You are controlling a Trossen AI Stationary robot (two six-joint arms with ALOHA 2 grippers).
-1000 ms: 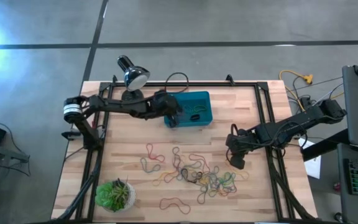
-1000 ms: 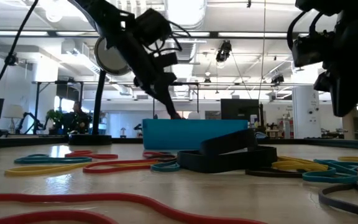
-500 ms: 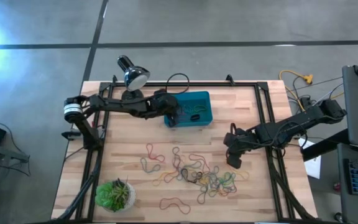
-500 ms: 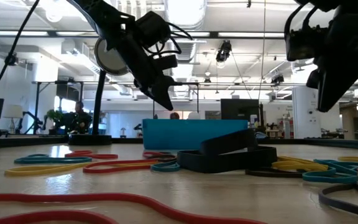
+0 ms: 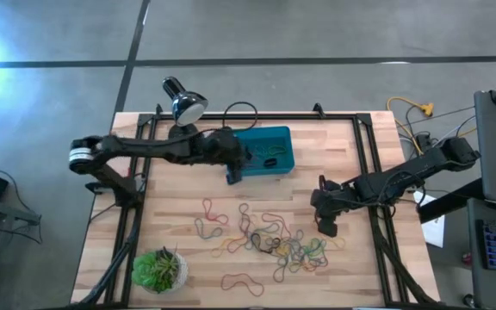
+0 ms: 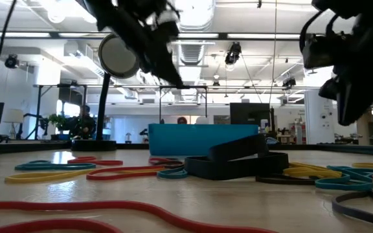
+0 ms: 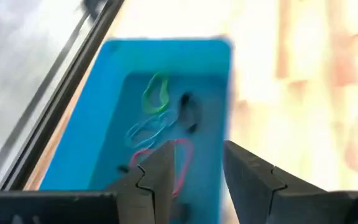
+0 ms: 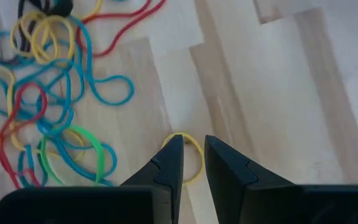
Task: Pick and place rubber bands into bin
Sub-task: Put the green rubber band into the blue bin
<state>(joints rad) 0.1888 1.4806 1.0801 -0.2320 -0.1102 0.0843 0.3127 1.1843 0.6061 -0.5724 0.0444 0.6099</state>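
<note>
The teal bin (image 5: 269, 148) stands at the table's far middle. Green, blue, red and black rubber bands (image 7: 160, 124) lie inside it. My left gripper (image 5: 230, 177) hovers just above the bin's left end, open, with nothing between its fingers (image 7: 197, 149). A loose pile of coloured rubber bands (image 5: 274, 241) lies flat on the wood nearer the front. My right gripper (image 5: 327, 228) hangs above the pile's right edge, pointing down. Its fingers (image 8: 193, 142) stand a narrow gap apart over a yellow band (image 8: 191, 158), clear of it.
A desk lamp (image 5: 183, 103) stands at the far left and a small potted plant (image 5: 159, 269) at the near left. A lone red band (image 5: 241, 281) lies near the front edge. Black frame rails (image 5: 368, 172) run along the table's sides. Bare wood lies between the bin and the pile.
My left gripper has risen out of the bin's left end and moved a little toward the table's front, tipping closer to level. Its fingers have parted, leaving the bands in the bin.
</note>
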